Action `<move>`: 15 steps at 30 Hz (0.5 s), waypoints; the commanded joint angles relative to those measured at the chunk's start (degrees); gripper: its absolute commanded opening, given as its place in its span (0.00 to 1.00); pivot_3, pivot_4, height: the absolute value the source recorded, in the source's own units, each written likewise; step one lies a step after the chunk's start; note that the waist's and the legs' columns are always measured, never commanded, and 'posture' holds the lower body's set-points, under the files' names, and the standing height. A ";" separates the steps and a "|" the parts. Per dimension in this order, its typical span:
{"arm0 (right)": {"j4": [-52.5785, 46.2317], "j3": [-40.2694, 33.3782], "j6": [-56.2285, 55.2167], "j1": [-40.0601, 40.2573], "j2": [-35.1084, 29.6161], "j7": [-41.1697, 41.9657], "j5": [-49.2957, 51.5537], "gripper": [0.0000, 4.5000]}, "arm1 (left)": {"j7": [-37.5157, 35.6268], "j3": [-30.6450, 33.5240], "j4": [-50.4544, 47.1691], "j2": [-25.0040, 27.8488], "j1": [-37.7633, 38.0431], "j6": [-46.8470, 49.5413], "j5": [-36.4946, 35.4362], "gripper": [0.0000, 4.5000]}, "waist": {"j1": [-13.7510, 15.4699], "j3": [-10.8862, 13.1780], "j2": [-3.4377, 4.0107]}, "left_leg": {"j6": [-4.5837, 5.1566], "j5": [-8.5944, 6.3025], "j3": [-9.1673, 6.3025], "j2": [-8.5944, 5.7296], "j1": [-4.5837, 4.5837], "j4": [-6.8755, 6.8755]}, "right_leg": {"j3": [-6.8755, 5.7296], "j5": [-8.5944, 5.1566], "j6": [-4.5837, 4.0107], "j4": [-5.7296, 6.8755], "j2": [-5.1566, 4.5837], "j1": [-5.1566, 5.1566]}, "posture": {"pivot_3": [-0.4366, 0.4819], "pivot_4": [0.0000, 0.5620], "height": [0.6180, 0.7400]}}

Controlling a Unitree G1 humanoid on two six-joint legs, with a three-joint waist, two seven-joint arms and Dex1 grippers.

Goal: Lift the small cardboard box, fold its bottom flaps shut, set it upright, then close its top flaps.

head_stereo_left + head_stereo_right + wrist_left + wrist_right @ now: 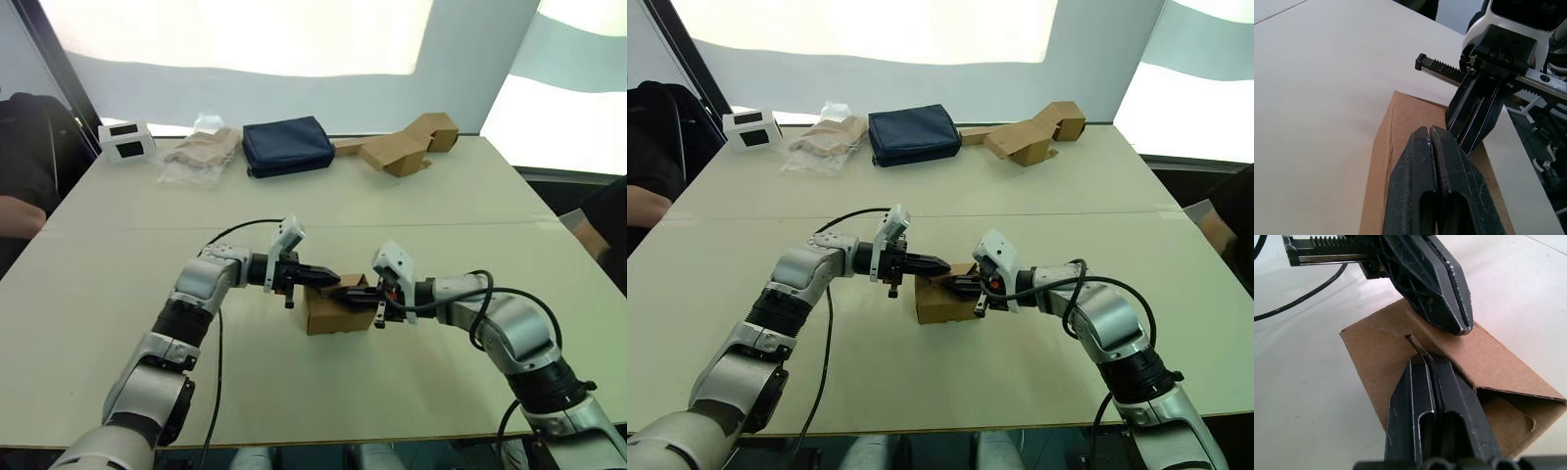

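The small cardboard box [328, 315] stands on the table [118, 294] between my two arms, plain brown and about fist-sized. My left gripper [333, 277] reaches in from the left, shut, with its tips over the box's top near the middle of the back edge. From the right, my right gripper [345, 297] is also shut and its tips press on the top flaps [1493, 357] at their seam. In the right wrist view, a gap [1508, 416] shows under one folded flap at the box's end. The bottom flaps are hidden under the box.
At the table's far edge lie a bent tan cardboard piece [407, 147], a navy pouch [287, 145], a clear bag with tan contents [201, 152] and a white device [125, 140]. A person's arm [20, 211] rests at the left edge, and another person [593, 235] is at the right.
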 commanded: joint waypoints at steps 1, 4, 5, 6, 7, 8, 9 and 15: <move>-1.56 -0.47 0.66 0.53 -1.02 1.01 0.20 0.00 | -0.81 -0.45 -2.40 0.79 0.23 -1.67 0.45 0.01 | -0.02 0.00 0.00 | 0.00 0.00 0.00 0.00 0.00 0.00 | 0.00 0.00 0.00 0.00 0.00 0.00 | 0.48 0.27 1.00; -4.11 -0.67 0.84 1.42 -2.08 2.44 1.01 0.00 | -1.05 -1.88 -2.46 1.39 1.09 -3.46 1.99 0.01 | 0.03 0.00 0.00 | 0.00 0.00 -0.01 0.00 0.00 0.00 | 0.00 0.00 0.00 0.00 0.00 0.00 | 0.48 0.27 1.00; -5.76 -1.36 1.26 1.91 -2.44 3.08 2.18 0.00 | -0.86 -2.53 -2.59 1.63 1.75 -4.44 2.83 0.01 | 0.00 0.00 0.00 | 0.00 0.00 0.00 0.00 0.00 0.00 | 0.00 0.00 0.00 0.00 0.00 0.00 | 0.48 0.27 1.00; -7.61 -2.68 2.01 2.22 -2.58 3.36 3.90 0.00 | -0.54 -3.30 -2.70 1.95 2.69 -5.49 3.95 0.01 | 0.00 0.00 0.00 | 0.00 0.00 0.00 0.00 0.00 -0.01 | 0.00 0.00 0.00 0.00 0.00 0.00 | 0.48 0.27 1.00; -9.22 -4.88 3.26 1.95 -2.19 2.99 6.39 0.00 | -0.09 -4.00 -2.75 2.29 3.88 -6.95 5.20 0.01 | 0.01 0.00 0.00 | 0.00 0.00 0.00 0.00 0.00 -0.01 | 0.00 0.00 0.00 0.00 0.00 0.00 | 0.48 0.27 1.00; -10.15 -7.66 4.63 1.28 -1.32 2.01 9.18 0.00 | 0.45 -4.16 -3.35 2.42 5.03 -7.38 5.63 0.01 | 0.01 0.00 0.00 | 0.01 -0.01 -0.02 0.00 0.00 -0.01 | 0.00 0.00 0.00 0.00 -0.01 0.00 | 0.48 0.27 1.00; -10.34 -9.96 5.91 0.36 -0.54 0.75 11.24 0.00 | 0.88 -3.74 -4.35 2.44 5.71 -6.81 5.16 0.01 | -0.03 0.00 0.00 | 0.01 -0.01 -0.02 0.01 0.00 -0.02 | 0.00 0.00 0.00 0.00 -0.01 0.00 | 0.48 0.27 1.00; -8.88 -14.75 8.47 -2.90 0.47 -2.89 14.75 0.00 | 4.01 1.82 -12.19 2.14 4.21 -0.60 -0.86 0.01 | 0.04 0.00 0.00 | -0.02 0.01 -0.04 0.05 0.04 -0.01 | 0.00 0.03 -0.09 0.01 -0.02 0.04 | 0.48 0.27 1.00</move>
